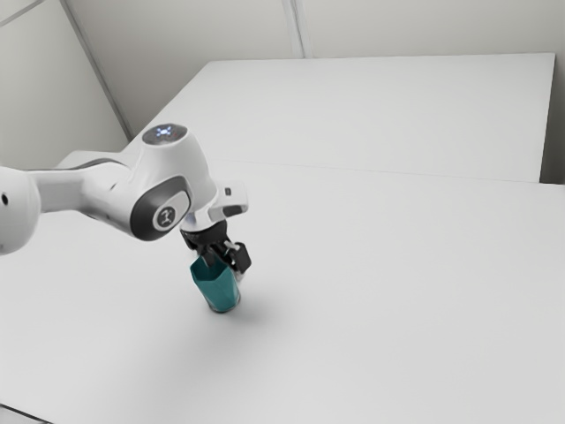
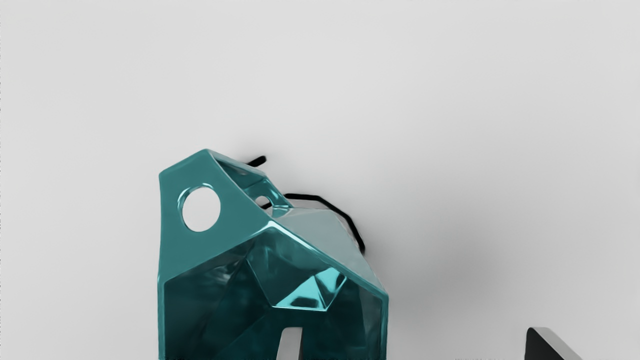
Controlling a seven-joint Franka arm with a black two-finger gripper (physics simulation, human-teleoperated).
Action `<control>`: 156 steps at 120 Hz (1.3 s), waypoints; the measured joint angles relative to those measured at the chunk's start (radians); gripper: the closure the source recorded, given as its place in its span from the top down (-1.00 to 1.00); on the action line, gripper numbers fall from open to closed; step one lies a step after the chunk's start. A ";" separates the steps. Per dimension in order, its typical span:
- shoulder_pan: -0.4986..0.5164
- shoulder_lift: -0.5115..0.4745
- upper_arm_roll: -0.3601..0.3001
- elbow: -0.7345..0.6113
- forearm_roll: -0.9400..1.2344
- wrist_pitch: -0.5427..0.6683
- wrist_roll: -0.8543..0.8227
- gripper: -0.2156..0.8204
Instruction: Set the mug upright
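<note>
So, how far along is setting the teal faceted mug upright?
Mostly done, it seems: the mug has its mouth up and base down. In hand: the black two-finger gripper is open, one finger over the mouth, the other outside the wall, gripping nothing. Left: correcting any lean, which I can't judge for certain, and moving the gripper clear.

Ext. cam: beside arm (image 1: pixel 84 190), high, well back from fingers (image 1: pixel 242 258), angled down at table (image 1: pixel 397 265). Wrist cam: v. close, just behind fingers, facing down past them. Shared: fingers, mug (image 1: pixel 214 287) by them & nearby table.
</note>
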State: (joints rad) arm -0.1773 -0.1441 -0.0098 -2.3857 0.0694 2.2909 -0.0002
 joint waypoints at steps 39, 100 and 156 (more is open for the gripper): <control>0.010 -0.029 -0.016 0.088 -0.030 -0.114 -0.011 0.49; 0.021 0.057 -0.016 0.405 -0.062 -0.403 -0.018 0.54; 0.041 0.121 -0.006 0.664 -0.060 -0.618 -0.022 0.54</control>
State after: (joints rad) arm -0.1364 -0.0229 -0.0154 -1.7221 0.0098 1.6732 -0.0226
